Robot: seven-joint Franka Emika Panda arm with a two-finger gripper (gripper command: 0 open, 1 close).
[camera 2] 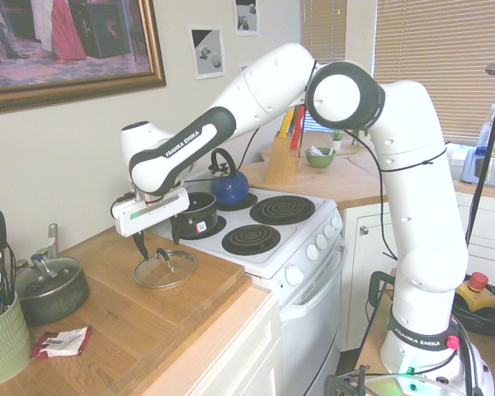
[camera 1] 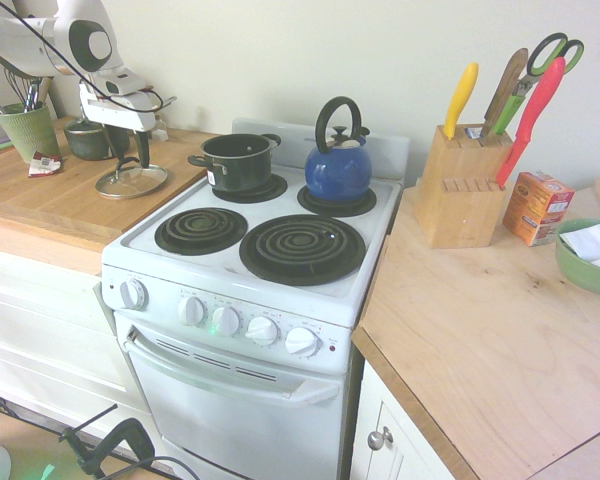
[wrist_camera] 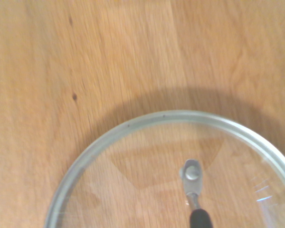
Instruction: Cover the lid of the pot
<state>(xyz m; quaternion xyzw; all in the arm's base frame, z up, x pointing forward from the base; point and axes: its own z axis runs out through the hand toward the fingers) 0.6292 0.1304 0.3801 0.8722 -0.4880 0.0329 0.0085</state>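
- The pincer [camera 2: 157, 239] hung spread and empty, pointing down just above the lid [camera 2: 164, 269].
- The lid lay flat on the wooden counter [camera 2: 107, 318], near the stove [camera 1: 248, 290] edge, knob not yet gripped.
- The pot [camera 1: 238, 162] stood uncovered on the back-left burner, so grasp, carry and placing all looked left to do.
- Open room lay between them; the blue kettle [camera 1: 337, 168] stood just beside the pot.

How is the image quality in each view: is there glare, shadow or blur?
First exterior view: bright, washed-out wall, sharp stove. Second exterior view: bright, evenly lit. Wrist view: slightly soft; the lid casts a dark shadow on the wooden counter.
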